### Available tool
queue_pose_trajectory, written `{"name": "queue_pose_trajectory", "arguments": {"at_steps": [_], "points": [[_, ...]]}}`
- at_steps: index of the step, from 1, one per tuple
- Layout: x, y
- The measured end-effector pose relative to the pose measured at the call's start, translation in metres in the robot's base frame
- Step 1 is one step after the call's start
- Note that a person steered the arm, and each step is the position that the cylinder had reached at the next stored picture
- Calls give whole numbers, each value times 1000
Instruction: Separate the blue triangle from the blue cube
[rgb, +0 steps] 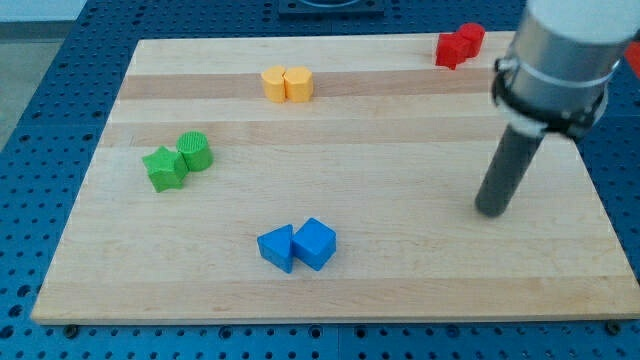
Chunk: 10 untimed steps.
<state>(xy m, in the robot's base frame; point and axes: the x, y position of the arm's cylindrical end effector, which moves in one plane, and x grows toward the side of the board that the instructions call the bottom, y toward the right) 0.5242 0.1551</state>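
The blue triangle (276, 247) and the blue cube (315, 243) lie touching side by side near the view's bottom middle of the wooden board (400, 280), the triangle on the left. My tip (491, 211) rests on the board far to the right of the cube and a little higher in the view, well apart from both blue blocks.
A green star (164, 168) and a green cylinder (195, 150) sit together at the left. Two yellow blocks (287, 84) sit at the top middle. Two red blocks (459, 45) sit at the top right. Blue perforated table surrounds the board.
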Motion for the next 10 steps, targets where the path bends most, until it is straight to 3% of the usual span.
{"name": "queue_pose_trajectory", "arguments": {"at_steps": [2, 3, 4, 5, 6, 8, 9, 10], "points": [[59, -118], [59, -195], [29, -225], [-14, -224], [-24, -233], [33, -273], [53, -251], [44, -216]]}}
